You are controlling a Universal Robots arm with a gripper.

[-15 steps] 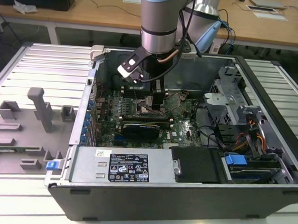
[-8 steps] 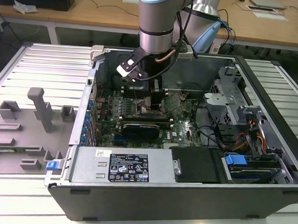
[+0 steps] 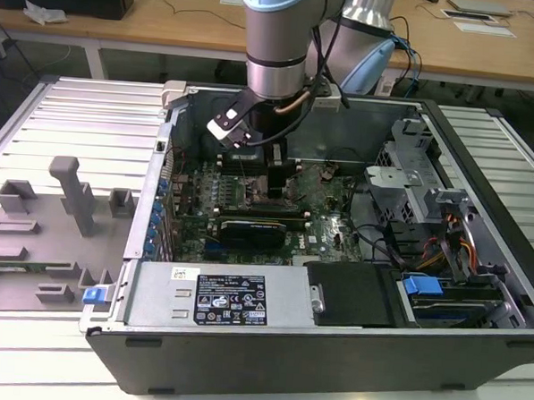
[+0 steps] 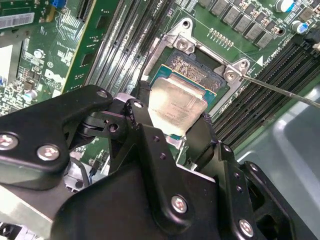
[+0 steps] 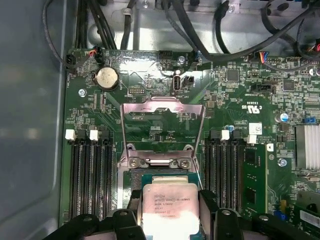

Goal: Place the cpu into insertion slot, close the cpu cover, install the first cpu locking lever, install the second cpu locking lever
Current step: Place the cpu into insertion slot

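The cpu point(image 4: 176, 102) is a flat square chip with a dull silver top. My gripper point(image 4: 172, 114) is shut on it, one black finger point(image 4: 137, 107) against each of two opposite edges. It hangs just above the insertion slot point(image 4: 196, 66), whose pale pin field shows beyond the chip's far edge. In the first wrist view the cpu point(image 5: 167, 200) covers most of the insertion slot point(image 5: 165, 178). The cpu cover point(image 5: 162, 106), a silver frame with a window, stands swung open past its hinge. A thin locking lever point(image 4: 280, 90) sticks out sideways, unlatched. In the exterior view my gripper point(image 3: 270, 171) reaches down inside the computer case point(image 3: 331, 342).
Long black memory slots point(image 5: 90, 175) flank the socket on both sides. A coin battery point(image 5: 107, 77) and black cables point(image 5: 210, 30) lie beyond the cover. A black card point(image 3: 257, 226), a drive cage point(image 3: 428, 199) and the case walls surround the arm.
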